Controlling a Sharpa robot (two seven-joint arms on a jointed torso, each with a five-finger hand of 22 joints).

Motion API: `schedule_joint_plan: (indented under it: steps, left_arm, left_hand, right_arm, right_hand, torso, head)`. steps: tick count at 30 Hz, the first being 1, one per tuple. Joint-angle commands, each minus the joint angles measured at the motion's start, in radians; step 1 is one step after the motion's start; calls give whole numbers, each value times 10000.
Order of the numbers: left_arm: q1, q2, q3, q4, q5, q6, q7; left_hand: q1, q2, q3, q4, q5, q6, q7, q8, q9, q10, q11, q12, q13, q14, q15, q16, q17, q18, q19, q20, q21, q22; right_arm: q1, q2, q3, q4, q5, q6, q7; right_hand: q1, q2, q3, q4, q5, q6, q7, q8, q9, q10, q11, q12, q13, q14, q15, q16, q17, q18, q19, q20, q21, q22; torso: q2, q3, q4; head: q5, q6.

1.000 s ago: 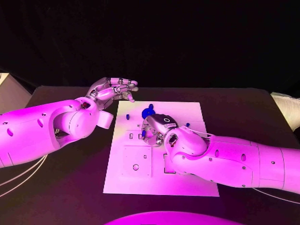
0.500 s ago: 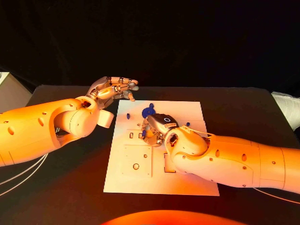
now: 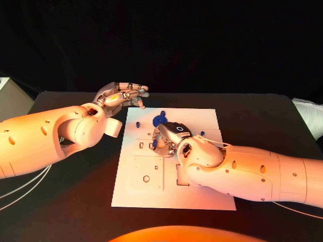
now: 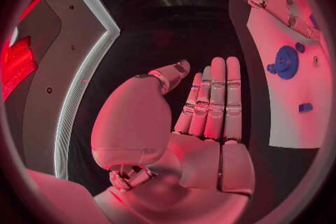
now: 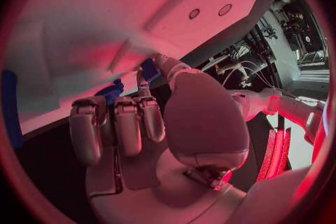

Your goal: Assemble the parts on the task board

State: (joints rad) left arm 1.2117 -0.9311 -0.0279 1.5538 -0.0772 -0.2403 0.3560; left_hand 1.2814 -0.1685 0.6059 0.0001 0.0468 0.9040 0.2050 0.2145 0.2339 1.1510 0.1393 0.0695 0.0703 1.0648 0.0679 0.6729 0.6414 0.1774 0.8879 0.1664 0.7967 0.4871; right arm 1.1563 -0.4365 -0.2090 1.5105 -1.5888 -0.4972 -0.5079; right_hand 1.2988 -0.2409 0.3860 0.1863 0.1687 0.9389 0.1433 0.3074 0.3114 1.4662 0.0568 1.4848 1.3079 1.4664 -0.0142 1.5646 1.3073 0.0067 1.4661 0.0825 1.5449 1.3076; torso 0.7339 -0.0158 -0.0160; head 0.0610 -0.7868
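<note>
The white task board [image 3: 169, 171] lies in the middle of the black surface [image 3: 278, 116], its long side running from near to far. The right hand [image 3: 170, 137] is down over the middle of the board, palm toward the plate, its fingers [image 5: 129, 123] curled in; in the right wrist view a small blue part [image 5: 148, 70] sits pinched between the thumb tip and a fingertip, held above the board, with another blue piece [image 5: 111, 91] just beside the curled fingers. The left hand [image 3: 123, 95] hangs above the far left corner of the board, off the plate's edge, holding nothing; the left wrist view shows its fingers [image 4: 213, 98] straight and side by side, the thumb standing apart from them. A blue gear [image 3: 158, 120] lies on the far part of the board, between the two hands, and shows as a toothed wheel [image 4: 285, 61] in the left wrist view. A small blue peg [image 3: 138, 124] stands near the board's far left edge, and another small blue part [image 4: 305, 107] lies on the board a little apart from the gear.
</note>
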Motion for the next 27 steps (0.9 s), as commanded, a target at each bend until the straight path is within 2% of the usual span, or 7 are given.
schedule_joint_plan:
  steps: [1,9,13,15,17,20,27]
  left_arm:
    - [6,24,7,4,-26,192,41]
    - [6,31,6,-6,-27,196,39]
    - [6,32,6,-11,-30,193,38]
    - [5,32,6,-12,-39,190,37]
    - [5,32,6,-16,-45,190,36]
    - [5,35,6,-22,-50,190,34]
    - [4,31,5,-46,-55,179,35]
  left_hand:
    - [-36,18,35,5,29,-50,3,-34,10,-77,-9,-27,17,-34,1,32,10,36,-70,-23,36,14]
    - [-36,18,35,5,29,-50,3,-34,10,-77,-9,-27,17,-34,1,32,10,36,-70,-23,36,14]
    - [-36,18,35,5,29,-50,3,-34,10,-77,-9,-27,17,-34,1,32,10,36,-70,-23,36,14]
    - [-36,18,35,5,29,-50,3,-34,10,-77,-9,-27,17,-34,1,32,10,36,-70,-23,36,14]
    - [-36,18,35,5,29,-50,3,-34,10,-77,-9,-27,17,-34,1,32,10,36,-70,-23,36,14]
    - [-29,17,42,-8,28,-56,-3,-37,13,-87,-12,-30,15,-44,0,37,7,37,-90,-21,58,28]
    - [-29,17,42,-8,28,-56,-3,-37,13,-87,-12,-30,15,-44,0,37,7,37,-90,-21,58,28]
  right_arm:
    - [-19,-10,-14,10,-107,133,89]
    - [-19,-29,-14,23,-103,102,101]
    - [-19,-58,-15,63,-93,-170,160]
    - [-19,-79,-15,94,-72,-353,207]
    - [-19,-113,-15,139,-48,-550,257]
    - [-19,-181,-14,226,-27,-749,298]
    - [42,-488,-6,622,-15,-1026,327]
  right_hand:
    - [8,-104,-86,5,39,-84,-12,-39,-21,88,49,-44,1622,1044,42,62,2635,23,876,105,-72,2375]
    - [11,-115,-158,24,30,-105,-9,-40,-29,55,54,-75,1590,1044,47,62,2635,28,867,111,-91,2361]
    - [0,-140,-510,148,-56,-173,-1,-29,-52,-15,67,-141,1526,1044,58,62,2635,49,827,129,-170,2304]
    - [-29,-122,-1170,454,-415,-488,65,-118,-130,-370,124,-467,1185,1044,112,62,2635,86,754,158,-320,2197]
    - [332,65,-2720,1076,-898,-892,218,-261,-247,-685,275,-724,895,1035,242,47,2603,133,665,276,-513,2066]
    - [315,166,-4243,1106,-562,-1221,335,-399,-386,-942,367,-920,646,1012,308,8,2523,174,589,349,-691,1950]
    - [388,161,-4372,1112,-454,-1391,398,-490,-469,-1005,424,-958,581,1005,357,-5,2498,193,555,390,-774,1897]
  torso:
    - [0,1,-1]
    - [0,6,-1]
    - [3,6,-2]
    - [3,7,-3]
    - [-3,6,-3]
    - [-11,2,5]
    - [-23,3,-19]
  head:
    - [-3,-14]
    - [-9,-30]
    - [-8,-30]
    - [-4,-31]
    - [-4,-23]
    - [1,-25]
    - [-5,4]
